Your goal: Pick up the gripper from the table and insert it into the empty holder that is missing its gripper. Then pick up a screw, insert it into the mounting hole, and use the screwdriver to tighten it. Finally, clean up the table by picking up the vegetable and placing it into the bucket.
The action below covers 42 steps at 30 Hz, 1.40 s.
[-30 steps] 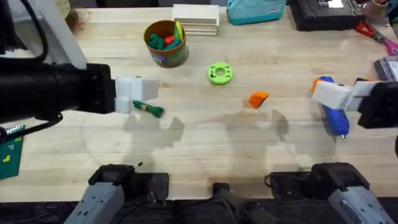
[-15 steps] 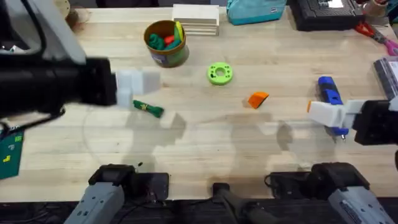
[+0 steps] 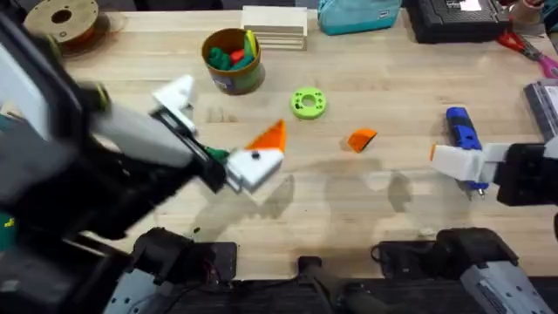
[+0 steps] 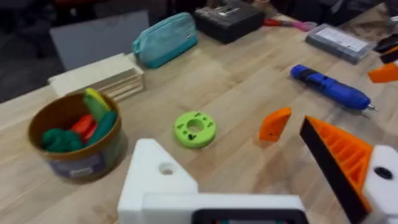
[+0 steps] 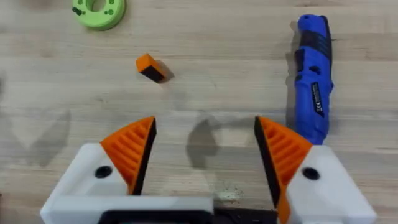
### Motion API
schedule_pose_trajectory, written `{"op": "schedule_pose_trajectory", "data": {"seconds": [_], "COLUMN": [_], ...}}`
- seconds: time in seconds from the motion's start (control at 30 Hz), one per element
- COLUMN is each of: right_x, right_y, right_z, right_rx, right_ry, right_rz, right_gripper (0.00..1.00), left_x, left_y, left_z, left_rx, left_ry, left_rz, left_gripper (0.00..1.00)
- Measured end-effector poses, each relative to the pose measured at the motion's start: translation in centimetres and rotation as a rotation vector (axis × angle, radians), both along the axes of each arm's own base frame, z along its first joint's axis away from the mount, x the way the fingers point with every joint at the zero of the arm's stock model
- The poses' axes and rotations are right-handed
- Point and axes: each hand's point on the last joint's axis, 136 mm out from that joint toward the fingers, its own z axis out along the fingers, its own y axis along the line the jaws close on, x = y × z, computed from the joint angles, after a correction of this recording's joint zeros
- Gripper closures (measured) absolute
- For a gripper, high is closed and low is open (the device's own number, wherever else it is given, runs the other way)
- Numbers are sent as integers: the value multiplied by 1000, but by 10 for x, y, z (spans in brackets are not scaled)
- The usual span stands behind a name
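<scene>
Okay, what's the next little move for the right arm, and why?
Probably slide the open right gripper toward the loose orange gripper and straddle it. That piece lies free on the table, the right gripper holds nothing, and the left arm's holder shows a bare face with no orange pad.

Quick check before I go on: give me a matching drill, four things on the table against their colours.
Things:
1. screwdriver
2. loose fingertip
3. ring-shaped disc
4. pencil pouch

Colours:
a. bright green
b. teal
c. blue
d. orange

Pairs: 1-c, 2-d, 3-a, 4-b
</scene>
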Motion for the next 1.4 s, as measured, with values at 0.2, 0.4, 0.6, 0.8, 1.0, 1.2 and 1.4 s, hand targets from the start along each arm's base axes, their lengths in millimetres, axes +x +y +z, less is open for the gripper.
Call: {"op": "schedule_pose_trajectory", "data": {"seconds": [0.2,0.4,0.6,0.8,1.0,1.2,1.4], "right_x": [0,0,0,0,0,0,0], "right_y": [0,0,0,0,0,0,0], "right_z": [0,0,0,0,0,0,0], "right_rx": [0,0,0,0,0,0,0], "right_ry": [0,0,0,0,0,0,0], "right_rz": [0,0,0,0,0,0,0], "right_gripper": [72,73,73,72,72,73,73], "left_x": [-14,-24,-24,-26,-27,-27,-27], "left_y": [-16,-22,-25,-28,-28,-28,-28], "left_z": [-35,-60,-84,-85,-85,-85,-85], "left_rx": [-58,-76,-72,-78,-78,-78,-79], "left_ry": [-74,-85,-62,-60,-60,-60,-60], "left_rz": [-93,-139,-152,-173,-177,-177,-177], "left_gripper": [14,14,14,14,14,14,14]}}
